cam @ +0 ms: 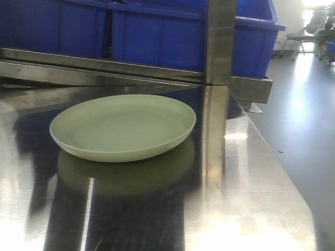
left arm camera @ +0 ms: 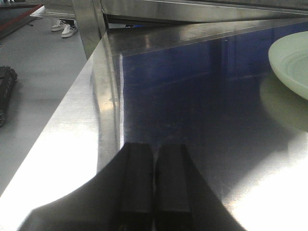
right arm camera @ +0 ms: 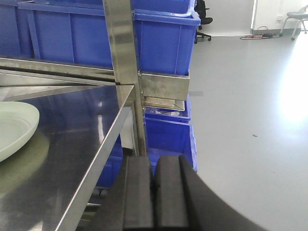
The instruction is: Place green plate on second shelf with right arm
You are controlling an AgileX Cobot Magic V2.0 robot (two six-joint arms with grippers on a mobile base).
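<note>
The green plate (cam: 123, 127) lies flat on the shiny steel shelf (cam: 246, 178), left of an upright steel post (cam: 217, 89). Its rim shows at the right edge of the left wrist view (left arm camera: 291, 60) and at the left edge of the right wrist view (right arm camera: 14, 126). My left gripper (left arm camera: 155, 147) is shut with nothing between the fingers, hovering over the shelf well left of the plate. The right gripper (right arm camera: 153, 159) is also shut and empty, off the shelf's right edge, apart from the plate.
Blue plastic crates (cam: 157, 36) fill the level behind and above the shelf, with more crates (right arm camera: 168, 132) lower down. The post (right arm camera: 126, 72) and a steel bracket (right arm camera: 163, 85) stand at the shelf's corner. Grey floor (right arm camera: 240, 120) lies to the right.
</note>
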